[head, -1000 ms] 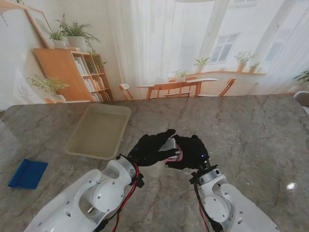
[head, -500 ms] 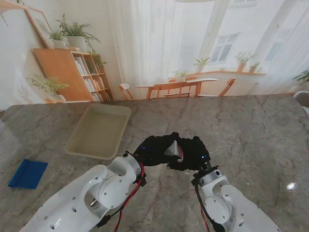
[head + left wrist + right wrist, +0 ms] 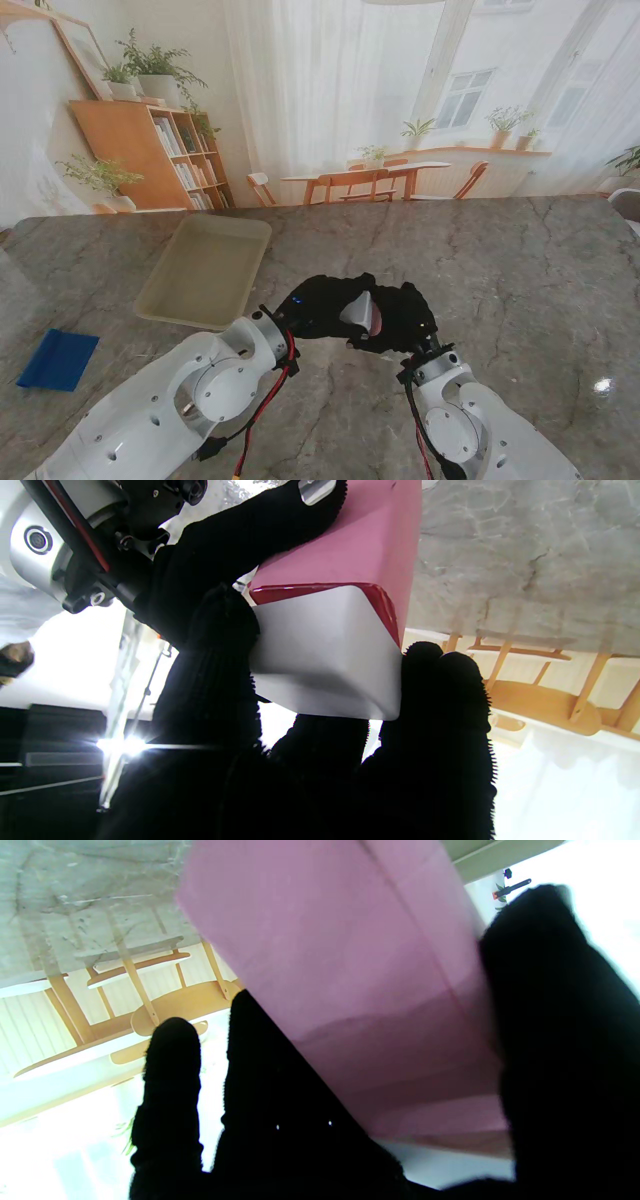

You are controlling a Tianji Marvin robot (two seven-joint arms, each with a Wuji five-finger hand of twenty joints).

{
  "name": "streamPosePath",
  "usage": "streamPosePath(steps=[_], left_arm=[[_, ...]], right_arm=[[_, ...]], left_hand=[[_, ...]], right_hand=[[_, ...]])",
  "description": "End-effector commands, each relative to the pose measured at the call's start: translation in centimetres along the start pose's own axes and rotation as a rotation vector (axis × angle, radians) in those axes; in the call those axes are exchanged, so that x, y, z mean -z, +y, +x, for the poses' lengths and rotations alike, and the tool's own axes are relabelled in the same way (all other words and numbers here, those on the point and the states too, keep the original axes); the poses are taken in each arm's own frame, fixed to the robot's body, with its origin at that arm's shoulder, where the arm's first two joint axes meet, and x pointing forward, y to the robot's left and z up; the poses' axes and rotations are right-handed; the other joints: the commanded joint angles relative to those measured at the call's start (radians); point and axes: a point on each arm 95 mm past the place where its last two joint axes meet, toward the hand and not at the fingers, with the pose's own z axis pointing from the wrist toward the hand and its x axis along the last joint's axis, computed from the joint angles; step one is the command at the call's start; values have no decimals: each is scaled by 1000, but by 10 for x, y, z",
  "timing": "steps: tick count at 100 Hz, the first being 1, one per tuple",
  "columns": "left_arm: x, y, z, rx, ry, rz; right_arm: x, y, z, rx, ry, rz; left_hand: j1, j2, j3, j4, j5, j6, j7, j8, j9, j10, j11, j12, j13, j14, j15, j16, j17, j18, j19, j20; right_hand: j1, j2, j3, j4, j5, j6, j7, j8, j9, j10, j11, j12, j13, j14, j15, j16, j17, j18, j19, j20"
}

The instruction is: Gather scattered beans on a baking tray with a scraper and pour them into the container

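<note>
Both black-gloved hands meet over the middle of the marbled tabletop (image 3: pixel 520 270), and between them sits the container (image 3: pixel 360 311), a small box with a pink part edged in red and a solid white part sticking out of it, lifted off the stone and tipped on its side. The left hand (image 3: pixel 318 305) comes in from about eight o'clock of the box and the right hand (image 3: pixel 400 315) from about four o'clock, so the box is wedged between the two palms. In the left wrist view the left fingers (image 3: pixel 425 720) curl around the white closed end of the container (image 3: pixel 330 650), pinching it between thumb side and finger side, while a black finger of the other hand lies along its pink wall. In the right wrist view the right fingers (image 3: pixel 280 1100) press against the pink wall of the container (image 3: pixel 360 990), with one thick digit on the opposite side, so this hand also clamps it. The pale baking tray (image 3: pixel 205 268) lies at about ten o'clock of the hands, well apart from them. The blue scraper (image 3: pixel 58 359) lies flat near the left edge of the tabletop, at about nine o'clock of the hands. Beans are too small to make out.
</note>
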Motion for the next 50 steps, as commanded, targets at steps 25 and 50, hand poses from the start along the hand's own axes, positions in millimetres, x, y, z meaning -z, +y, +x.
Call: streamPosePath(steps=[25, 50], left_arm=[[4, 3, 11, 21, 43, 31], [12, 4, 7, 8, 15, 113]], right_arm=[[-4, 0, 4, -17, 7, 5], [-3, 0, 3, -14, 6, 7]], left_hand=[[-38, 196, -42, -6, 7, -243, 83, -226, -86, -104, -20, -378, -137, -173, -115, -178, -222, -109, -140, 5], [-285, 294, -69, -12, -162, -158, -30, -351, -278, -32, -120, -517, -304, -83, -268, -299, -380, 43, -295, -13]], right_hand=[[208, 135, 311, 45, 9, -121, 38, 24, 84, -155, 177, 16, 33, -77, 89, 12, 5, 5, 19, 20], [207, 139, 308, 46, 6, -121, 38, 24, 81, -156, 175, 18, 31, -78, 85, 13, 7, 4, 15, 18]])
